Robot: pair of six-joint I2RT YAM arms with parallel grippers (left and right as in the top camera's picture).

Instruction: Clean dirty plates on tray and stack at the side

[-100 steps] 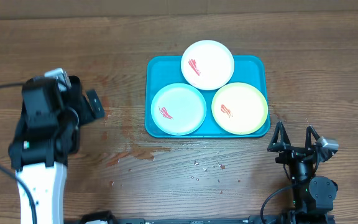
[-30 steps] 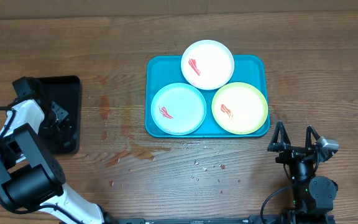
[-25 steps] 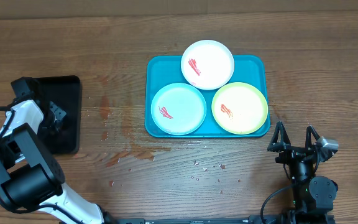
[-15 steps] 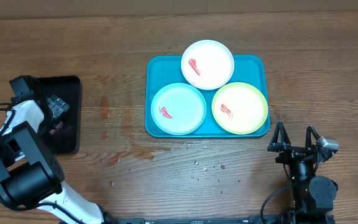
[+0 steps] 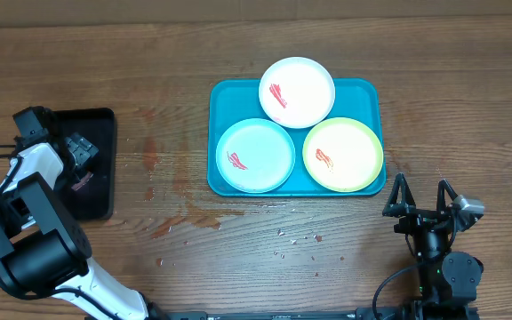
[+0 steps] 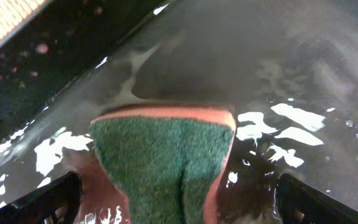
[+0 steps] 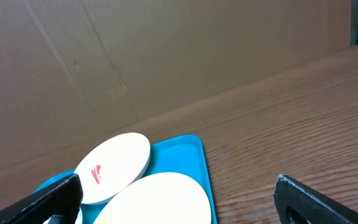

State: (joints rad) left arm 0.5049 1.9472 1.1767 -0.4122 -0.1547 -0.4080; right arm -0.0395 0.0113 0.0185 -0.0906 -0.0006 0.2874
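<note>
The teal tray point(image 5: 225, 98) lies at the table's middle with three plates, each bearing a red smear: white point(image 5: 297, 92) at the back, mint-blue point(image 5: 255, 156) front left, yellow-green point(image 5: 343, 155) front right. My left gripper point(image 5: 80, 153) is far left, down in a black tray point(image 5: 100, 124). In the left wrist view it point(image 6: 176, 208) is open, its jaws either side of a green and orange sponge point(image 6: 163, 158) without touching it. My right gripper point(image 5: 420, 200) is open and empty, in front of and to the right of the tray; its view shows the white plate point(image 7: 114, 168) and yellow-green plate point(image 7: 160, 202).
The black tray's floor point(image 6: 260, 62) is wet and glossy. Small crumbs and stains point(image 5: 283, 236) lie on the wooden table in front of the teal tray. A brown cardboard wall point(image 7: 166, 50) stands behind the table.
My left arm came down from above the table into the black tray, then the gripper shifted slightly toward the back of it. The right arm and the plates have not moved.
</note>
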